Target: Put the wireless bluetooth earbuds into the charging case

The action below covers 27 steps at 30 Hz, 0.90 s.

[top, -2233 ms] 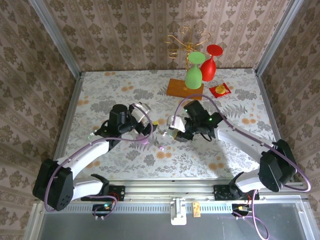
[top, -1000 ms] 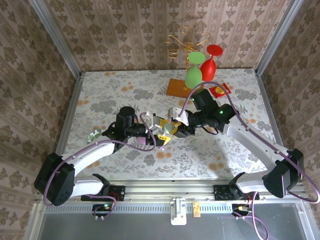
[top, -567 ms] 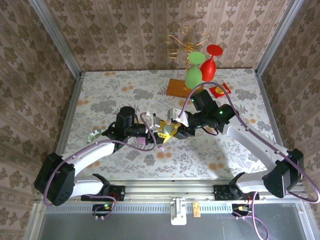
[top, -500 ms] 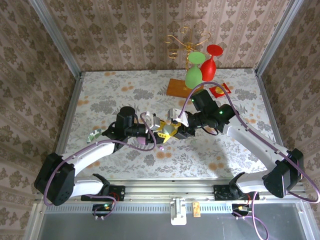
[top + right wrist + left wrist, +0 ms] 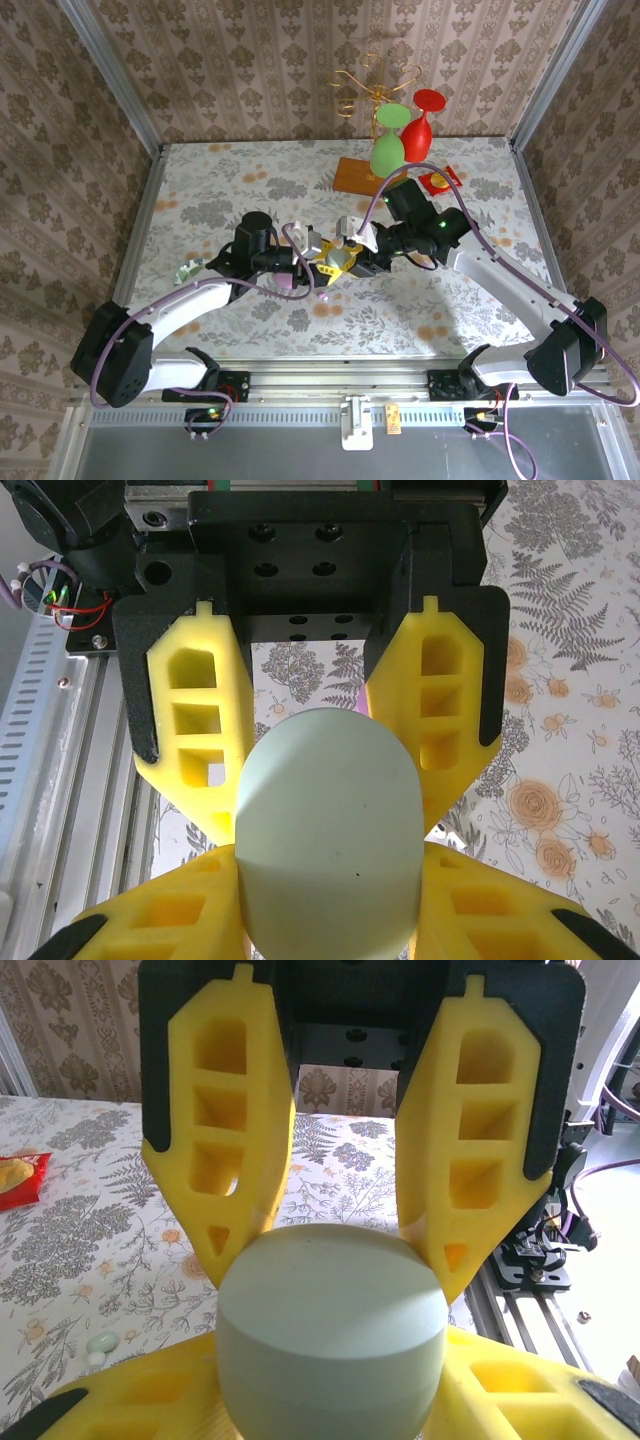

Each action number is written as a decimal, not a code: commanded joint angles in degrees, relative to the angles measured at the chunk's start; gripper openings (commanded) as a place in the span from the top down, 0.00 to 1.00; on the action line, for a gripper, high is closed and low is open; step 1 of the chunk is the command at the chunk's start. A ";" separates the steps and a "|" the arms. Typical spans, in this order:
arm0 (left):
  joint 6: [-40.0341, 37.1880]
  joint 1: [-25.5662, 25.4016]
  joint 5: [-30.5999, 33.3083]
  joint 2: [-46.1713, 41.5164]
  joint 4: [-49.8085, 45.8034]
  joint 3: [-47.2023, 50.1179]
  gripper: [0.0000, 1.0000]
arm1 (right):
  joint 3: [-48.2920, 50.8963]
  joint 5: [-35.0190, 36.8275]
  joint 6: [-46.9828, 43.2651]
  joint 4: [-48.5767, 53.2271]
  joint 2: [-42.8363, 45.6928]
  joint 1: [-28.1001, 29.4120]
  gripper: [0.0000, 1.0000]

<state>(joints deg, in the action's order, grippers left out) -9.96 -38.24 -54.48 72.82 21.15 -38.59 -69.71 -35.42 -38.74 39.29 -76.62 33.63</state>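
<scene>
**Ann:** Where is the green case (image 5: 330, 1360)?

**Ben:** It is held up in the middle of the top picture. The left claw (image 5: 335, 1260) pinches one end and the right claw (image 5: 330, 825) pinches the other, nose to nose.

**Ann:** And the earbuds?

**Ben:** A tiny whitish bit (image 5: 98, 1357), maybe one of them, lies on the bench (image 5: 120, 1210). It is at the lower left of the left wrist picture, below both claws.

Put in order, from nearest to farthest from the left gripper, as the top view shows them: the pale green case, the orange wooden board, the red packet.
1. pale green case: between the fingers of the left gripper, near the table's middle.
2. orange wooden board: behind the gripper, toward the back wall.
3. red packet: back right, beyond the board.
</scene>
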 commanded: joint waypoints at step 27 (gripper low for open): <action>3.28 -0.68 -2.61 1.39 4.55 -1.66 0.54 | -0.42 -0.72 1.18 -1.42 -0.33 0.21 0.68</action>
<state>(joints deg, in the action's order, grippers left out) -7.66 -38.28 -55.00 73.56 22.81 -38.63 -69.71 -35.18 -38.59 39.09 -76.66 33.52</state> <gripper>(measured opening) 0.458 0.348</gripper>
